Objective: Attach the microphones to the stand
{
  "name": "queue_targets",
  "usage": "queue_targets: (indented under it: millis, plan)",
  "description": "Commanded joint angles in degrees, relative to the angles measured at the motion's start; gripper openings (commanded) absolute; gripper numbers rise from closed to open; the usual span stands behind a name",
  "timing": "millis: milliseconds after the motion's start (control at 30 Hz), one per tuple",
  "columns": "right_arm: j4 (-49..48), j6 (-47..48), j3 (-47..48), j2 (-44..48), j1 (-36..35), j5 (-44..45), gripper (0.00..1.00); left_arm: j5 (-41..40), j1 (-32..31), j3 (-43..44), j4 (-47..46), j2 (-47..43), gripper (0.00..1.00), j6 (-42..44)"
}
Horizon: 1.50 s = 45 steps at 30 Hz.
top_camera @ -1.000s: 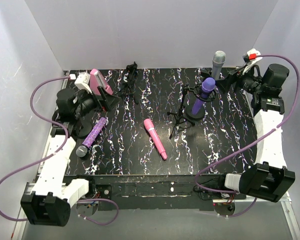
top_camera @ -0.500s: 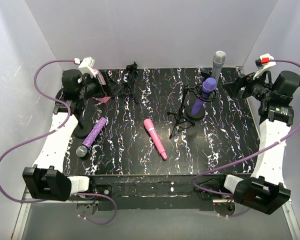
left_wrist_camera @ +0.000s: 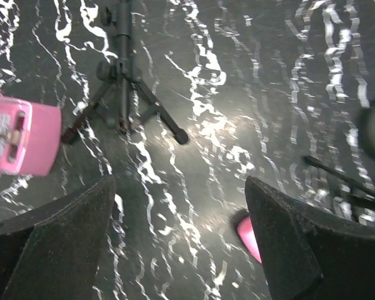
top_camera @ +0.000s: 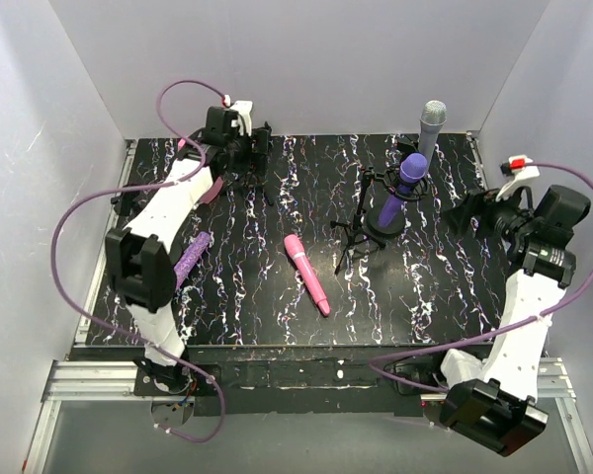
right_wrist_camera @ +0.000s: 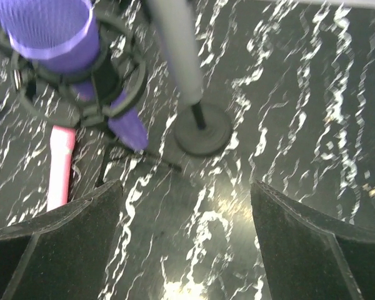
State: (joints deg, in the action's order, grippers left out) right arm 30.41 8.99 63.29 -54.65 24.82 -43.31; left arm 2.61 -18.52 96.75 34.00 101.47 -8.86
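Black white-veined table is carrying everything. My left gripper is hovering wide open and empty over the small black tripod stand at the far left. My right gripper is hanging wide open and empty near the right edge. Dark purple microphone is sitting tilted in the black ring-mount stand. Silver-grey microphone is standing upright on the round-base stand. Pink microphone is lying loose mid-table. Glittery purple microphone is lying at the left, partly behind my left arm. Pink wedge-shaped box is sitting just beside the tripod.
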Motion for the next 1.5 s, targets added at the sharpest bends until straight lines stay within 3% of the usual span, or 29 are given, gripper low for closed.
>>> queue_targets:
  millis: [0, 233, 633, 800, 1233, 1300, 1400, 1467]
  plan:
    - [7.9, 6.8, -5.5, 4.5, 0.4, -6.1, 0.9, -6.8, -0.2, 8.2, 3.2, 7.8, 0.8, 6.7]
    - [5.3, 7.5, -17.6, 13.5, 0.6, -13.8, 0.9, -10.0, -0.2, 22.0, 3.2, 20.9, 0.73, 10.7]
    - [2.4, 6.2, -22.2, 14.2, 0.9, -18.2, 0.89, -10.2, -0.1, 36.9, 3.7, 37.7, 0.73, 15.3]
    - [2.2, 6.1, -22.5, 14.0, 1.2, -18.0, 0.88, -11.1, -0.1, 37.5, 0.3, 40.6, 0.63, 15.3]
    - [1.8, 6.0, -22.9, 13.7, 1.7, -18.9, 0.88, -13.2, -0.2, 36.7, -4.4, 45.4, 0.64, 15.3]
    - [1.8, 6.1, -23.0, 13.7, 1.6, -19.1, 0.88, -13.0, -0.1, 36.8, -4.4, 46.0, 0.57, 15.5]
    - [1.7, 6.0, -23.0, 13.6, 1.8, -19.2, 0.88, -13.3, -0.1, 36.5, -4.3, 46.1, 0.4, 15.9]
    - [1.8, 6.0, -23.1, 13.6, 1.9, -19.3, 0.88, -13.5, -0.2, 35.9, -4.4, 45.7, 0.24, 16.2]
